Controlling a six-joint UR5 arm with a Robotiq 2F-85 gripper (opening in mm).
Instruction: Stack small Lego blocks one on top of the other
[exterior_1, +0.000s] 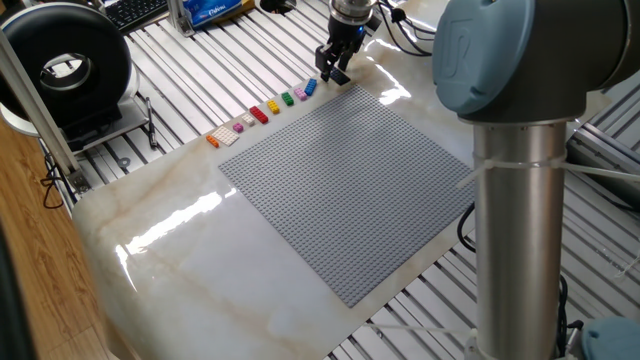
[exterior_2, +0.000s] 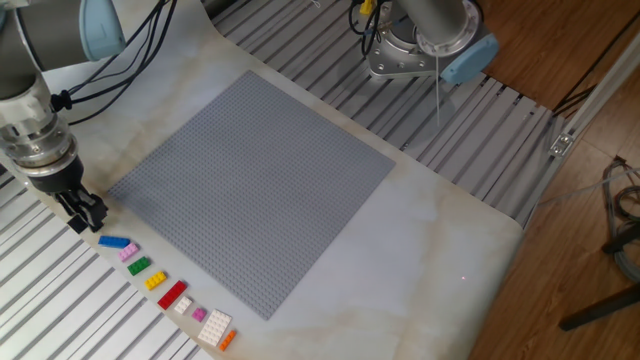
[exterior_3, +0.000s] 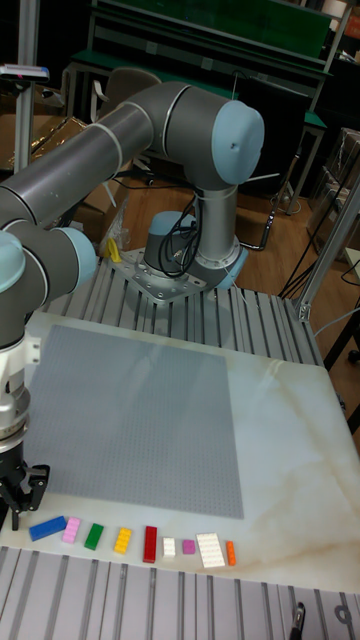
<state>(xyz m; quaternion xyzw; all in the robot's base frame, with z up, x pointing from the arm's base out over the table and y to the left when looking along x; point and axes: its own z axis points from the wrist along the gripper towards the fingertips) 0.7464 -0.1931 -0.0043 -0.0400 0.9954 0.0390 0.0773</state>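
A row of small Lego blocks lies on the marble beside the grey baseplate: blue, pink, green, yellow, red and orange. The tall fixed view shows the same row, from blue to orange. My gripper is down at the table just past the blue end of the row. Its fingers stand apart. The dark navy block sits at the fingertips and is hard to tell from the dark fingers.
Small white studded pieces lie between the red and orange blocks. A black round device stands on the slatted metal top at the left. The arm's base is bolted beyond the baseplate's far side.
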